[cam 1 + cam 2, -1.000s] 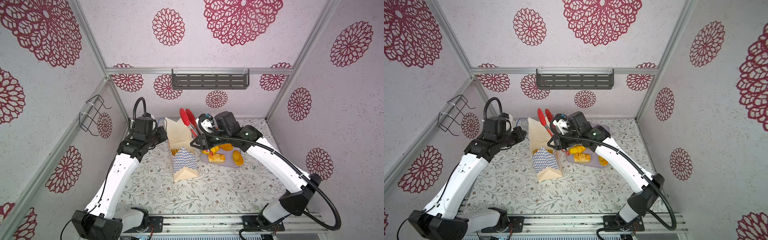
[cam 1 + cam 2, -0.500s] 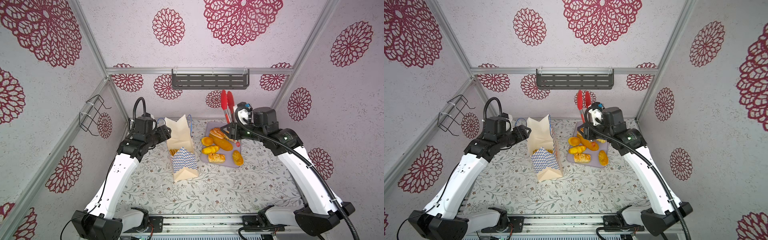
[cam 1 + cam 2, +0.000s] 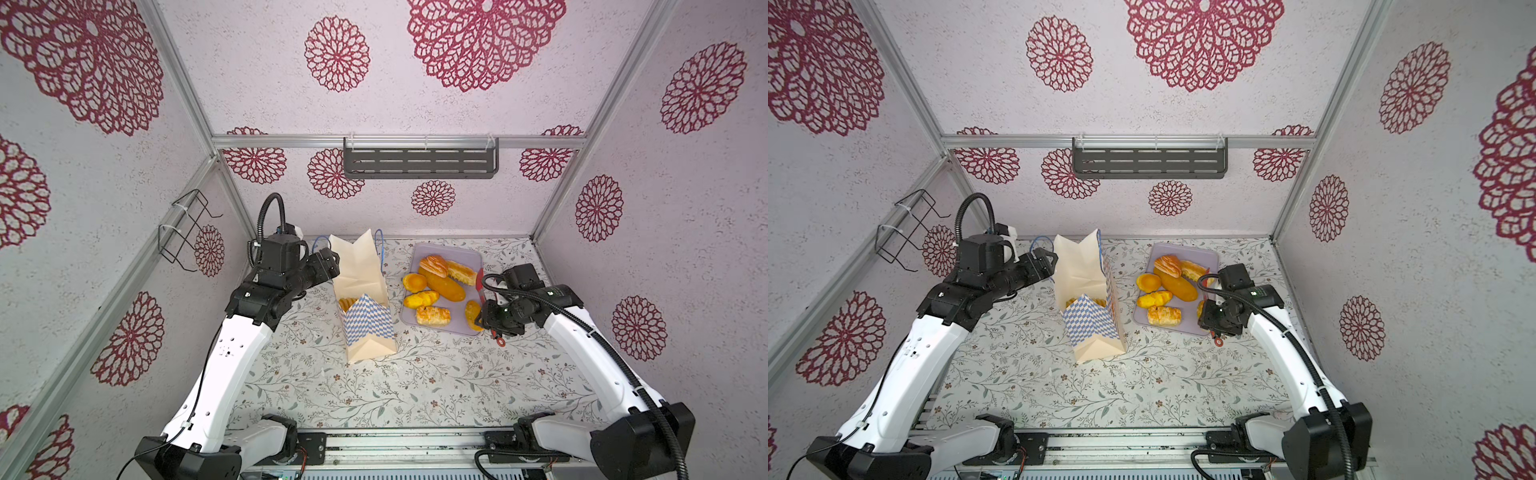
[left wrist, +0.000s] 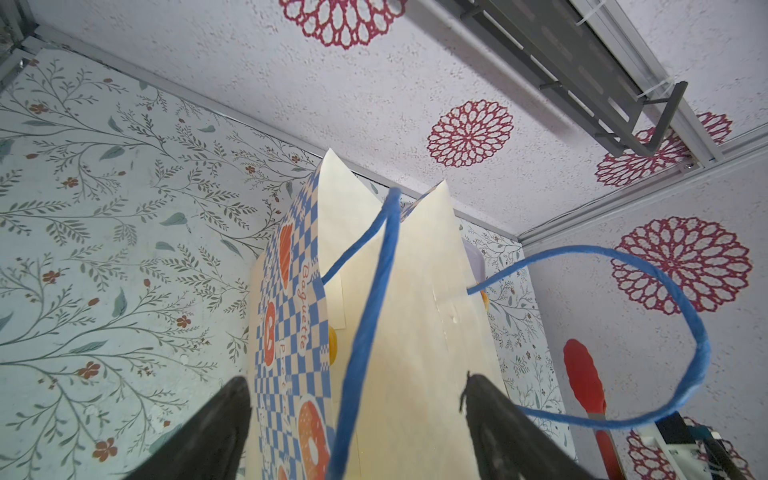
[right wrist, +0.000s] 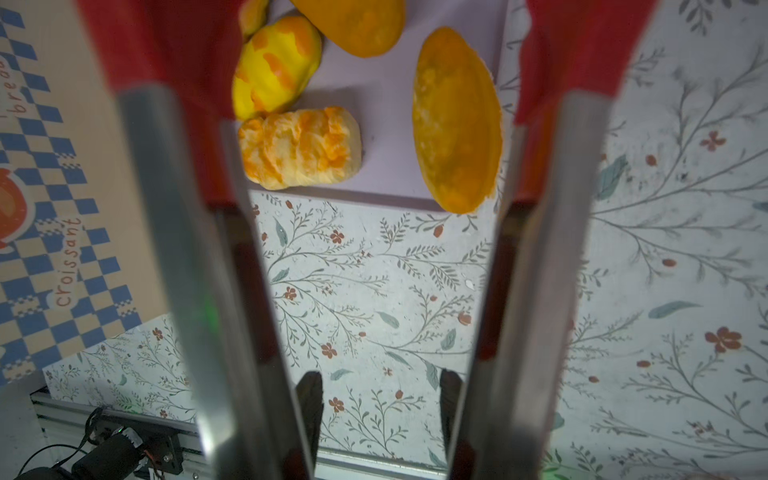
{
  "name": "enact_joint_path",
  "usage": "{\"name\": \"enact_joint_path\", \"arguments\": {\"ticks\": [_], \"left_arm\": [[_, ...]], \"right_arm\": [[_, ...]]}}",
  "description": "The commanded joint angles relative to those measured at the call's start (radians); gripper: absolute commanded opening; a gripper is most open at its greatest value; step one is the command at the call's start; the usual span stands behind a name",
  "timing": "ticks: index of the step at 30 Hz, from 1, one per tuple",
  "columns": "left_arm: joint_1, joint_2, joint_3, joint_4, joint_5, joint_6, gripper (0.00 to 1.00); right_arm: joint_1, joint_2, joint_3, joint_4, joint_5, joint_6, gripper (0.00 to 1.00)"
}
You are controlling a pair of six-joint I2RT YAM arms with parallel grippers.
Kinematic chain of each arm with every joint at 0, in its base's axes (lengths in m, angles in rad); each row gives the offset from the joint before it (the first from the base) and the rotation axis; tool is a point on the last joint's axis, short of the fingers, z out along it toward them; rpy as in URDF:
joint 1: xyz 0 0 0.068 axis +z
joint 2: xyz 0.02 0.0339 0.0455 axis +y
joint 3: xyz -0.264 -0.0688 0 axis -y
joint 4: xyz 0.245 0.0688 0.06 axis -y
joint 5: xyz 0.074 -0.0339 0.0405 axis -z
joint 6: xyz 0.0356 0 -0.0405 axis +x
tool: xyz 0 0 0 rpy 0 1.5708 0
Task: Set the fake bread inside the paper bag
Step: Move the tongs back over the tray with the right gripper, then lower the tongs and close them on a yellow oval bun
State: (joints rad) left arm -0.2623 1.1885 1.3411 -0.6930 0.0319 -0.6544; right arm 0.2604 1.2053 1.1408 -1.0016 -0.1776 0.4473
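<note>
On the floral-covered bench [image 3: 374, 390], in both top views, the paper bag [image 3: 368, 328] [image 3: 1094, 328] stands upright and open-mouthed left of centre, with a lilac tray [image 3: 471, 255] near it on the right. Most of the fake bread [image 3: 442, 286] lies on the tray in a loose cluster, several pieces touching. One further golden piece [image 3: 347, 302] shows inside the bag, behind its chequered front wall. The left gripper [image 3: 333, 262] sits at the bag's left rim, toward the back. In the left wrist view its dark fingers [image 4: 232, 415] are spread wide, one to each side of the bag's upper wall and a blue cord handle [image 4: 374, 291], and closed on neither. The right gripper [image 3: 494, 322] hovers at the tray's near right corner, clamped on red tongs [image 3: 481, 282]. In the right wrist view the tongs' blades [image 5: 166, 83] stand apart, and between them appear a flaky pastry [image 5: 299, 145] and an oval bun [image 5: 457, 124] at the tray's near edge. How high the blades stand above these cannot be told.
</note>
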Motion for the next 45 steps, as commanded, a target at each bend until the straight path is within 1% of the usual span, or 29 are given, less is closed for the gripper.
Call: {"name": "enact_joint_path", "arguments": {"ticks": [1,8,15,19,29,36,45], "left_arm": [[-0.011,-0.026,-0.028,0.022,-0.020,0.027,0.86],[-0.012,-0.068,-0.075,0.051,-0.017,0.032,0.87],[-0.013,-0.101,-0.133,0.097,0.008,0.012,0.87],[-0.012,-0.107,-0.147,0.113,0.020,0.006,0.87],[-0.013,-0.104,-0.161,0.131,0.031,0.000,0.86],[-0.012,-0.099,-0.166,0.137,0.031,-0.005,0.86],[-0.012,-0.100,-0.172,0.138,0.026,-0.008,0.86]], "right_arm": [[-0.006,-0.065,-0.012,-0.035,0.013,0.038,0.51],[-0.010,-0.079,-0.077,-0.055,-0.027,0.070,0.55],[-0.013,-0.053,-0.114,-0.078,-0.046,0.061,0.59],[-0.016,-0.034,-0.151,-0.057,-0.075,0.054,0.63],[-0.033,0.018,-0.206,-0.001,-0.088,0.038,0.64],[-0.046,0.060,-0.237,0.054,-0.140,0.028,0.64],[-0.076,0.117,-0.215,0.057,-0.178,-0.006,0.62]]}}
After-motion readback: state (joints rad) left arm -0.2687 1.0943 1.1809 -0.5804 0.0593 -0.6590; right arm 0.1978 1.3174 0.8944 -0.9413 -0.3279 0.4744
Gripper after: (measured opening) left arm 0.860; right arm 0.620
